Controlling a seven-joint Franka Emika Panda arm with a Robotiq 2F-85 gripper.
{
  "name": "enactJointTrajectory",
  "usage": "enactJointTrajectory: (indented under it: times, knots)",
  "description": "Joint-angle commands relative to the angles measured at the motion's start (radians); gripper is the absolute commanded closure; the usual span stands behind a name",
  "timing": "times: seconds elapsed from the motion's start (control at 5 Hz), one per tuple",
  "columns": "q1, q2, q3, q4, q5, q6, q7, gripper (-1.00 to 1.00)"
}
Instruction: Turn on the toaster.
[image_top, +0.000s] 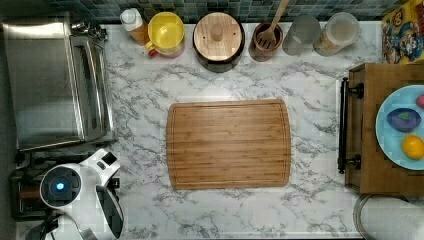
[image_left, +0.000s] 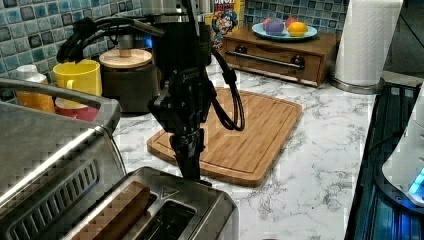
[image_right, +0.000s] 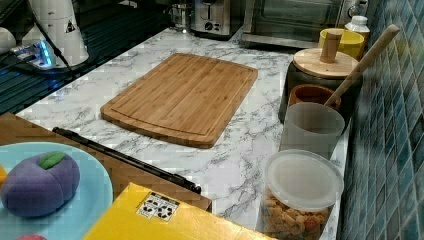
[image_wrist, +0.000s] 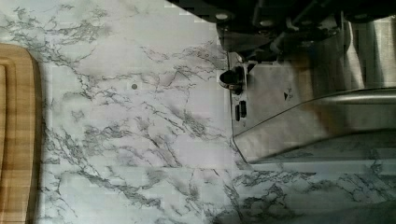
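Left view: gripper (image_left: 190, 172) just above toaster (image_left: 165, 210) end.

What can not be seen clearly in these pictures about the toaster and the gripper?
- Toaster lever: in the left view the toaster's near body hides its end; up or down cannot be told.
- Gripper: in the left view its tip goes behind the toaster's top edge, so contact is hidden.
- Toaster in the top view: the arm covers most of it.
- Toaster in the right view: too small to read its controls.

Grey-veined white marble counter (image_top: 145, 90), tan bamboo cutting board (image_top: 228, 144), yellow mug (image_top: 166, 31)
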Motion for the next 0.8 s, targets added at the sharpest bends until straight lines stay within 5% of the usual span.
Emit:
enactJointTrajectory:
  times: [0.2,0.8]
  knots:
    - [0.05,0.16,0.043,0.002,-0.101,-0.115,0.023,1.0]
    - [0.101,0.265,0.047,-0.319,-0.184,0.089,0.024,1.0]
